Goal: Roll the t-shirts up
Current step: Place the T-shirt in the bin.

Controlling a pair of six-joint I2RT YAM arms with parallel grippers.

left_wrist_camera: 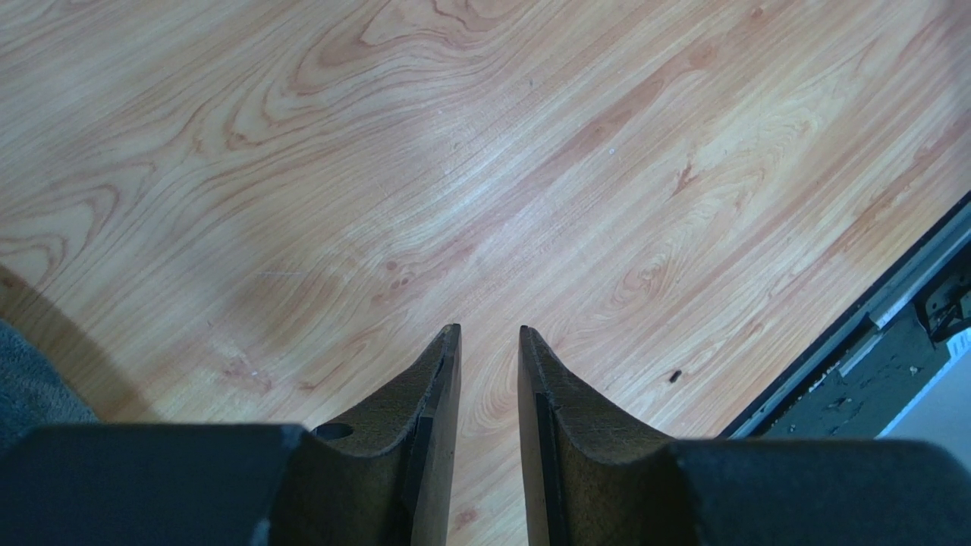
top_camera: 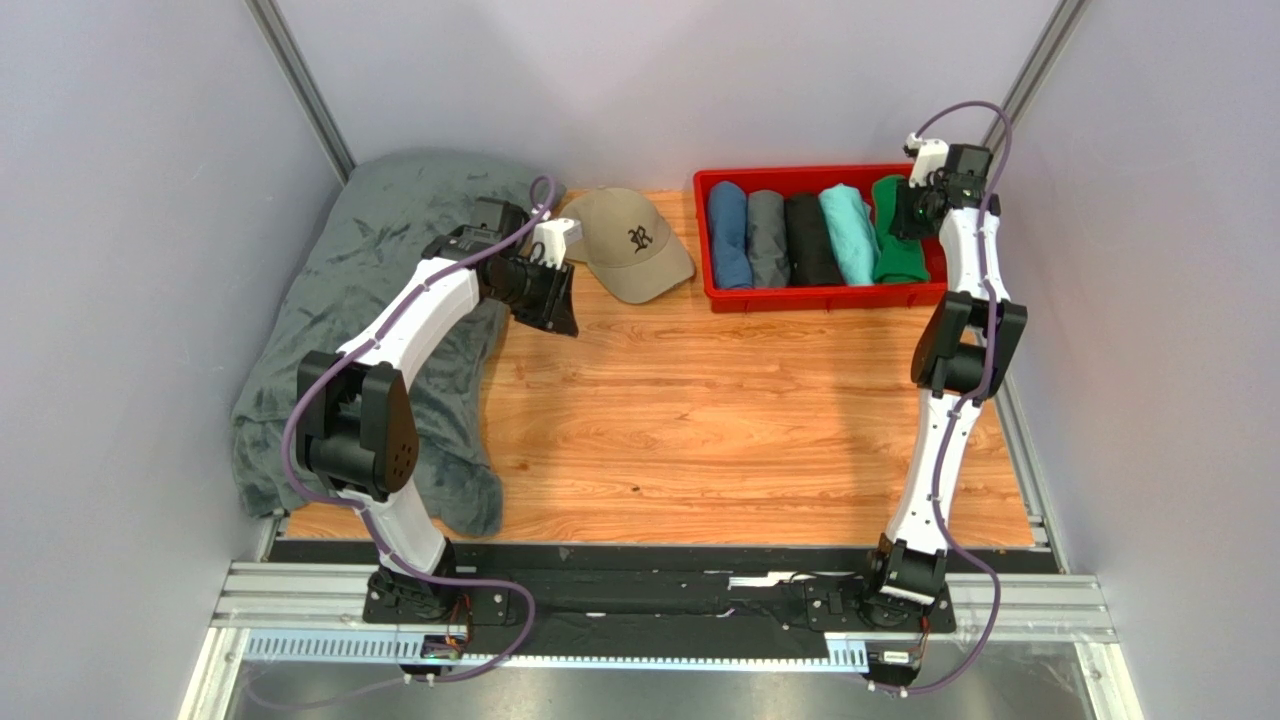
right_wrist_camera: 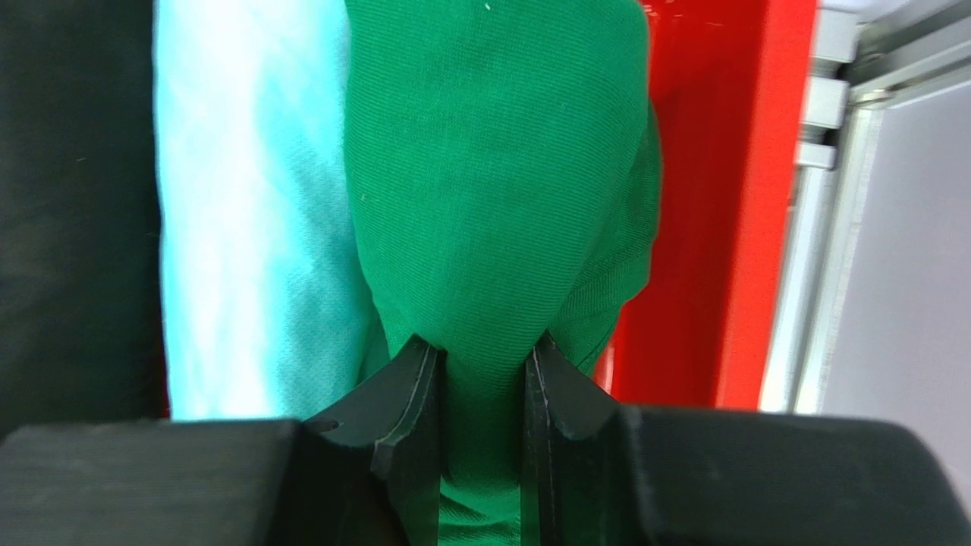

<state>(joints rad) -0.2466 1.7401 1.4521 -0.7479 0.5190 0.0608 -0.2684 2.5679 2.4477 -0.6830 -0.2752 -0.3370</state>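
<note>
the right gripper pinches a fold of the emerald-green tee. its fingers are clamped on the cloth, and the pinched part runs down out of sight behind the gripper body. the green roll lies at the right end of the red tray, touching the aqua tee; beyond that the black tee is cut off by the frame edge. from above, the gripper hides part of the right side of the green roll. the grey tee and blue tee fill the rest of the tray.

the left gripper hangs over the bare wooden table, its fingers nearly pressed together with a thin slit between them, holding nothing. the blanket only peeks in at the corner. a tan cap sits between blanket and tray.
</note>
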